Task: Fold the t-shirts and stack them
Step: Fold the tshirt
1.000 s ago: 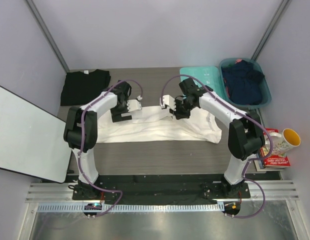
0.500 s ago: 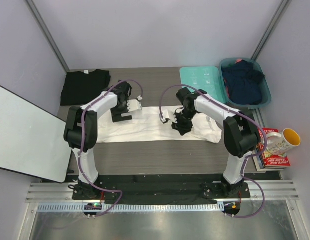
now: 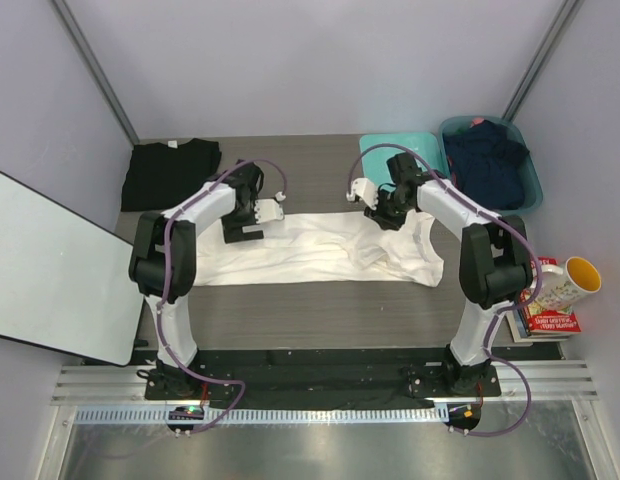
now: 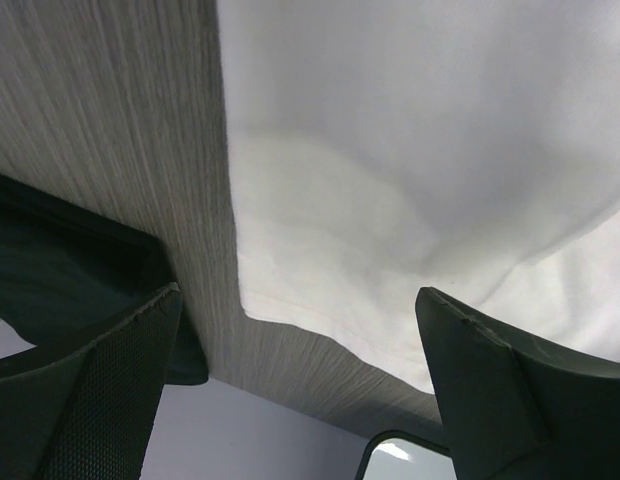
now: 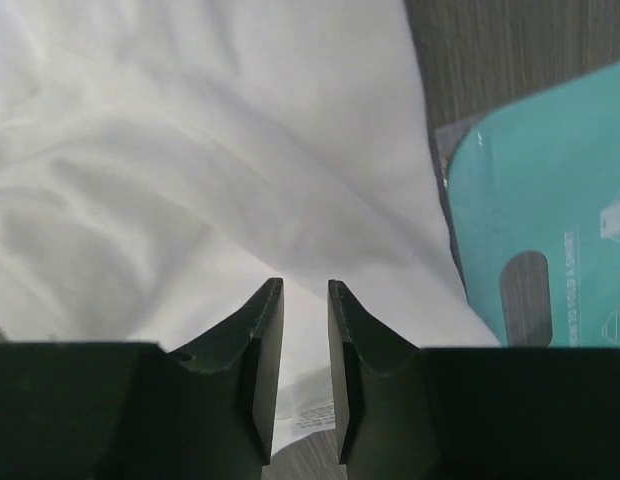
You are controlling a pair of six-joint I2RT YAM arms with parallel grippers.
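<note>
Overhead view: white t-shirt (image 3: 290, 255) spread flat across the tabletop (image 3: 290, 310), rumpled toward its right end; black t-shirt (image 3: 170, 172) lying beyond its far left corner; teal board (image 3: 405, 155) beyond its far right corner.

Left wrist view: left fingers (image 4: 90, 390) wide open and empty, over the white t-shirt's edge.

Right wrist view: right fingers (image 5: 240, 370) narrowly parted, nothing between them, above the white t-shirt.

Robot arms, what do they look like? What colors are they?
The left arm and right arm are white tubes with chunky black joints. A purple cable loops along each one. The left pincer and right pincer each have two dark fingers; the left one's show a fine mesh pattern.
</note>
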